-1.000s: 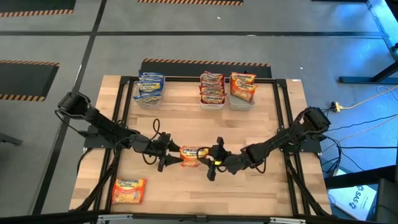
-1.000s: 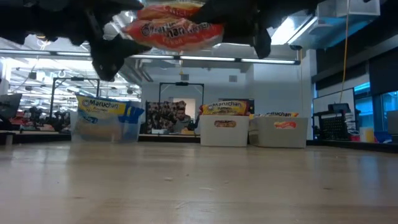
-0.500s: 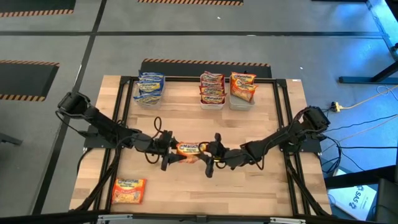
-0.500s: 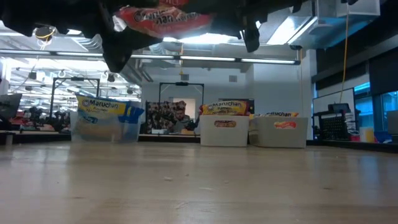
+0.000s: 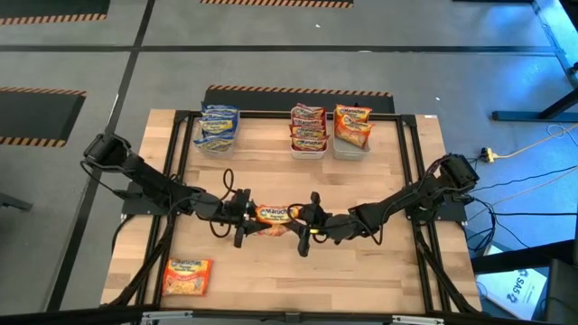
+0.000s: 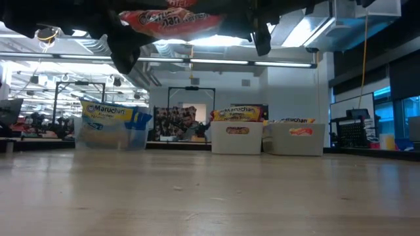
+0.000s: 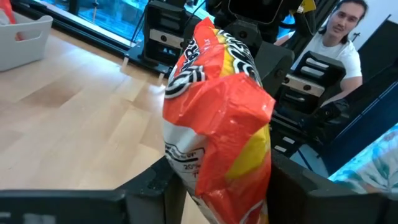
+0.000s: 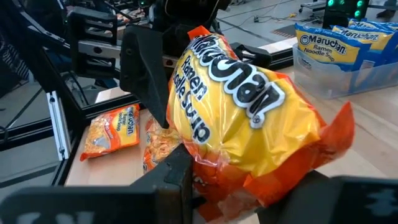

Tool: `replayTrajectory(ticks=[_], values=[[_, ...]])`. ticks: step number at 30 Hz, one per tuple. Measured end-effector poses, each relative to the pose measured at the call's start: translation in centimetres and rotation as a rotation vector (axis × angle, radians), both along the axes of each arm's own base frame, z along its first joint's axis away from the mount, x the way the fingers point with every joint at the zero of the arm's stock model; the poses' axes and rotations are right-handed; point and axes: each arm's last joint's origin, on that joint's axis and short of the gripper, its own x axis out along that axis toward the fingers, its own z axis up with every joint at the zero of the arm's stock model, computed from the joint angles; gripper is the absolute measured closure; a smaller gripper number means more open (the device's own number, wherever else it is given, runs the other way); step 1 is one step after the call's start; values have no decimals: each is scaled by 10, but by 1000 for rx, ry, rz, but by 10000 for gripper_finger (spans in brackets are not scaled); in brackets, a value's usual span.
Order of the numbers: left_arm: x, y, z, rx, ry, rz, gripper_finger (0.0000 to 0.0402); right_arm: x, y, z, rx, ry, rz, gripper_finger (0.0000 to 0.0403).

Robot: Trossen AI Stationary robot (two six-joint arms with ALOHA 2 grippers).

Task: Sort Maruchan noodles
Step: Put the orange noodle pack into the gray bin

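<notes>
One orange-yellow Maruchan packet [image 5: 275, 214] hangs in the air over the middle of the table, between both grippers. My left gripper [image 5: 242, 217] is shut on its left end and my right gripper [image 5: 307, 223] on its right end. In the low view the packet [image 6: 172, 18] sits high above the tabletop. It fills the left wrist view [image 7: 217, 118] and the right wrist view [image 8: 242, 112]. A second orange packet [image 5: 187, 275] lies flat near the table's near left corner. My left gripper [image 7: 217, 183] pinches the packet's end [image 7: 186, 165] between its two fingers, coming level from the table's left. The packet is lifted clear and stretches away from the fingers toward the other arm. My right gripper [image 8: 245, 190] pinches the packet's opposite, crinkled orange end [image 8: 214, 171] between its two fingers, coming level from the table's right. The packet is clear of the table, and its printed yellow face shows.
Three bins stand along the far edge: one with blue packets [image 5: 218, 126], one with red packets [image 5: 308, 131], one with orange packets [image 5: 352, 126]. Bare wood lies between the bins and the arms. A person sits beyond the table [image 7: 339, 37].
Both grippers, shut on the packet, have risen and drifted a little toward the far edge. The packet has gone up with them, a little higher above the table, staying stretched between the two.
</notes>
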Motion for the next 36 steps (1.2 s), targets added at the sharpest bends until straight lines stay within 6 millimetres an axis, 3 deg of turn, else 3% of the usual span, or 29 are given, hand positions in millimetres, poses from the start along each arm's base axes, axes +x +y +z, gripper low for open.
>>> replayTrajectory(ticks=[4,10,17,21,25,32,36], values=[[0,0,0,23,-3,-3,245,0,1,0,10,3,27,279],[-1,0,2,48,-16,-4,246,-1,2,1,17,19,72,171],[-2,0,3,124,-12,-22,246,-32,-8,27,46,205,123,79],[-4,-4,4,257,-32,-82,246,-44,-12,46,96,194,166,62],[-4,-10,0,436,-33,-129,246,-41,-13,56,108,104,206,63],[-5,-12,-3,522,-28,-146,246,-18,-22,59,142,35,286,67],[-1,-13,0,535,0,-152,246,8,-25,70,113,109,309,68]])
